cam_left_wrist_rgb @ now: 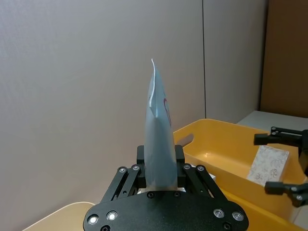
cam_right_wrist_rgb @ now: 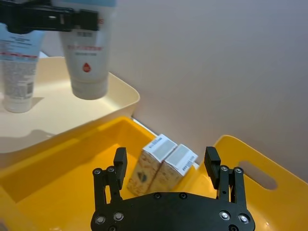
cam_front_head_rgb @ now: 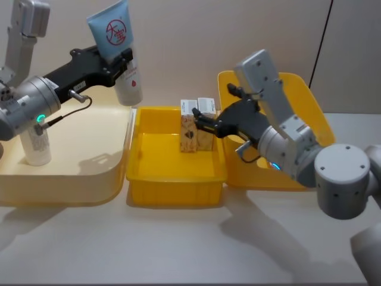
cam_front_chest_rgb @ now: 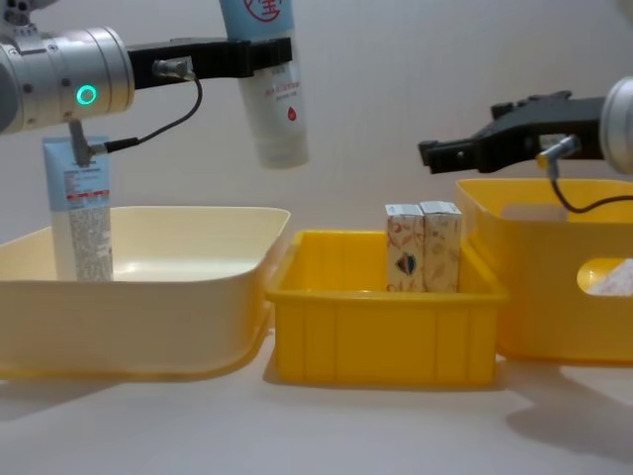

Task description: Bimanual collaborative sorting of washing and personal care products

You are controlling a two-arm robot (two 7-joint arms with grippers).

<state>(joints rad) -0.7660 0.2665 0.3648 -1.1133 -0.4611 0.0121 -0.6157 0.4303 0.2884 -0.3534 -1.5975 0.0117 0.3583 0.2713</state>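
Tube (cam_front_head_rgb: pixel 113 30) clenched in left end effector (cam_front_head_rgb: pixel 122 59); chest view: right end effector (cam_front_chest_rgb: pixel 457 131) released above 2 cartons (cam_front_chest_rgb: pixel 423 247).

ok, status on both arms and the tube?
Left gripper shut on blue tube, aloft near right rim of cream bin. Right gripper open, above two cartons standing in middle yellow bin. Nothing blocking either.

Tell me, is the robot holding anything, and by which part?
Left gripper clamps the pale-blue plastic squeeze tube around its middle, cap down. Right gripper is open, holding nothing.
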